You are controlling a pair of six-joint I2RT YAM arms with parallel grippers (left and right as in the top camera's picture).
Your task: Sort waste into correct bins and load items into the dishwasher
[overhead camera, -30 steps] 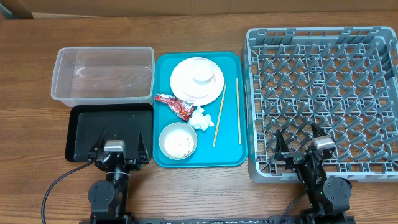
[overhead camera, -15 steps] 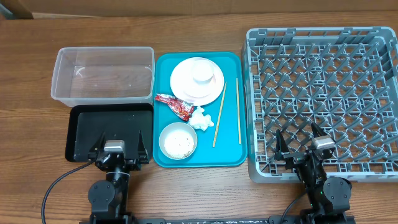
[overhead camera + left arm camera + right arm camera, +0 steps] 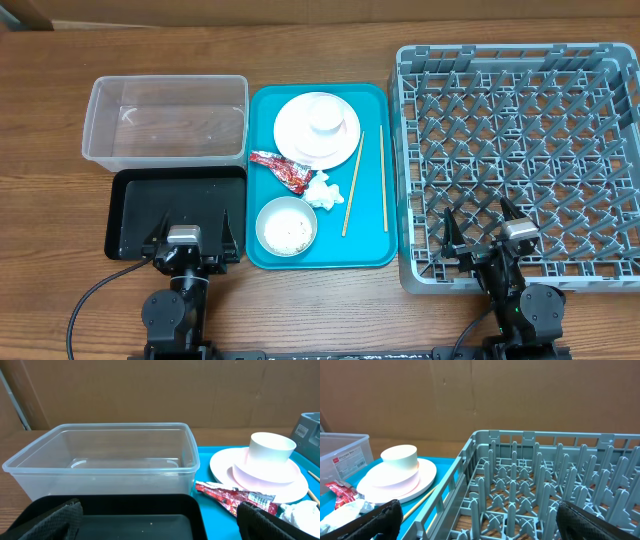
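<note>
Two end effectors waited at the near edge of the bench [image 3: 60,220], each with its fingers spread wide and holding nothing: the left end effector [image 3: 193,240] hovered over the near rim of the black tray [image 3: 175,200], and the right end effector [image 3: 485,235] over the near wall of the grey dish rack [image 3: 402,160]. That seemed a plain starting stance, with each arm parked beside the container it would likely serve. Everything to be handled sat gathered on one teal tray [image 3: 370,235] between them, probably so that either arm could reach it. On the tray's far part, two plates were stacked, a white plate [image 3: 290,135] under a pale pink plate [image 3: 260,472], with one small cup [image 3: 326,115] on top. One white bowl [image 3: 286,226] stood at the near left, with loose rice grains [image 3: 292,234], too many and too small to count, lying inside it. One red wrapper [image 3: 282,168] and one crumpled tissue [image 3: 320,190] lay between the stack and the bowl, just beside each other. Two chopsticks [image 3: 352,183] lay lengthwise on the right side, slightly apart. Two bins stood left of the tray, one clear tub [image 3: 165,125] at the far side and the black tray near, neither holding any waste; the single rack on the right held no dishes, so by the look of it no sorting was yet done.
</note>
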